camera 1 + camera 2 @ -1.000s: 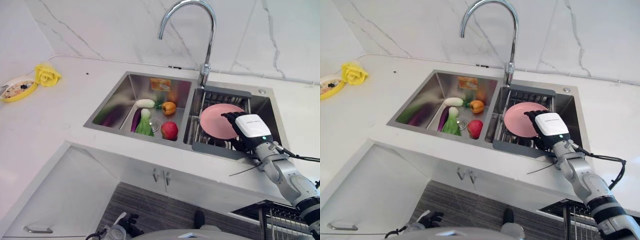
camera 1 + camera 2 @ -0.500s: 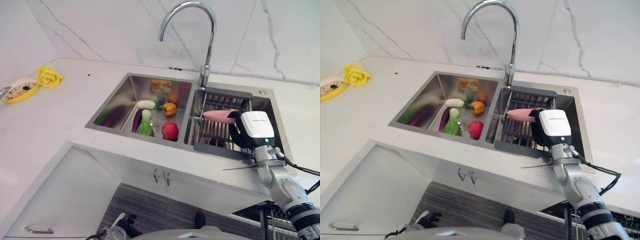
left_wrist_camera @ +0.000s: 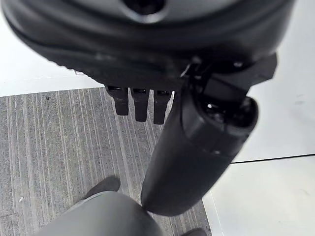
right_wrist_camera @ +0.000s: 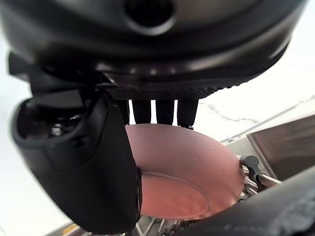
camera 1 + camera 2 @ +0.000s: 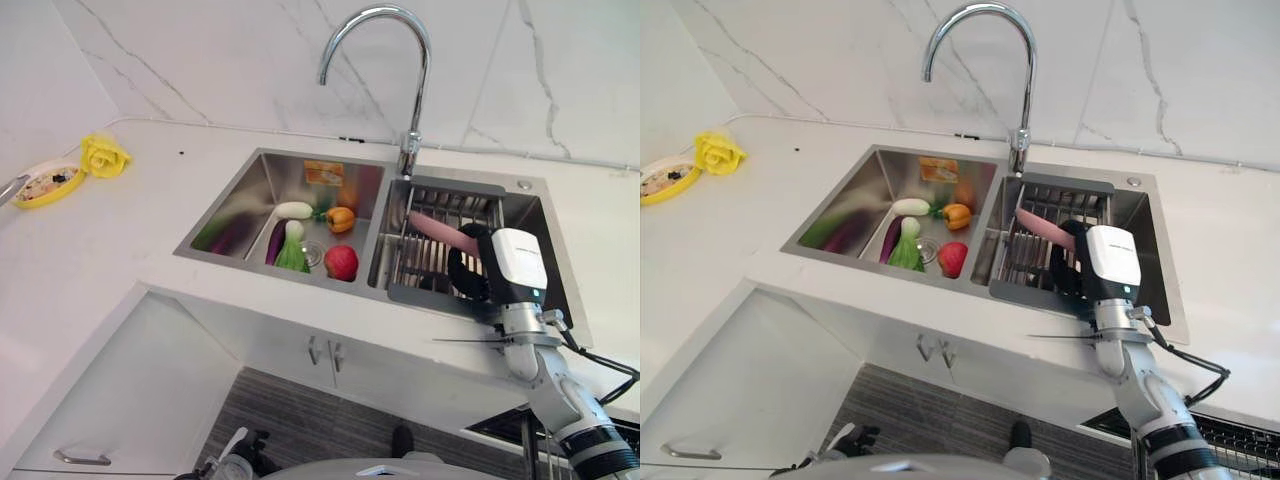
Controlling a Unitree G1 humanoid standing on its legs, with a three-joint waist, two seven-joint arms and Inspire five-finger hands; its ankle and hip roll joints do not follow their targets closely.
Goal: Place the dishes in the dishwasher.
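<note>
A round pink plate (image 5: 438, 231) is lifted on edge above the grey dish rack (image 5: 428, 298) in the sink's right basin. My right hand (image 5: 472, 276), dark with a white cover on its back, is shut on the plate's near rim. In the right wrist view the plate (image 4: 192, 172) lies between the thumb (image 4: 83, 162) and the fingers (image 4: 162, 110), which curl over its far edge. My left hand (image 3: 197, 147) hangs low over the grey floor with straight fingers and holds nothing.
The left basin (image 5: 250, 190) holds a red apple (image 5: 341, 262), an orange pepper (image 5: 340, 218), greens (image 5: 291, 250) and an eggplant (image 5: 275, 240). A tall tap (image 5: 410, 100) stands behind the divider. A yellow dish (image 5: 45, 183) and flower (image 5: 103, 155) sit far left. A wire rack (image 5: 1240, 440) shows at lower right.
The plate lay flat on the rack a second ago; my right hand has lifted it and turned it on edge, drawing it toward the sink's near side. The camera shifted slightly.
</note>
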